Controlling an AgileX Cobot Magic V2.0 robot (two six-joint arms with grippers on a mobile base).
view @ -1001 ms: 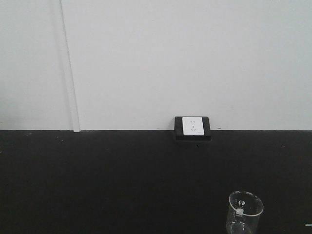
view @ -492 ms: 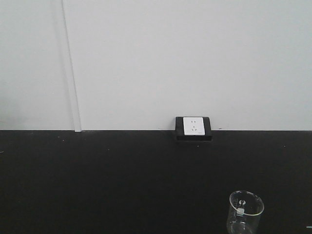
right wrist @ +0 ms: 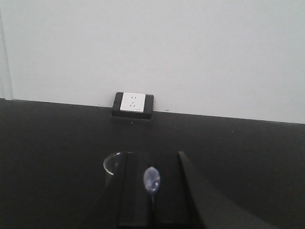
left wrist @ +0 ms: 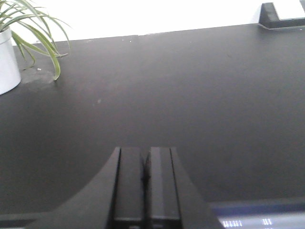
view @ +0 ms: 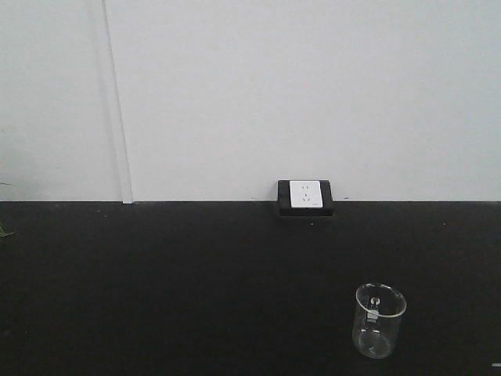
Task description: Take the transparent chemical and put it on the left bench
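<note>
Not started: clear glass beaker point(view: 380, 320) stands upright on black benchtop point(view: 196, 298), right of centre, ungrasped. Left gripper point(left wrist: 144, 155) jaws together, empty. Right gripper point(right wrist: 152, 162) likewise, beaker rim showing past its left side. Grasp and placement both remain

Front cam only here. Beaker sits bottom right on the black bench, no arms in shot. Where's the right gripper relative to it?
Observer: In the right wrist view, the beaker rim shows just left of the right gripper, not between its jaws.
Operator: Jaws open?
Observer: No, they look shut, pressed together.
Operator: Left arm?
Observer: The left gripper is shut, holding nothing.
Operator: Anything off to my left?
Observer: A potted plant in a white pot, at the far left of the bench in the left wrist view.
</note>
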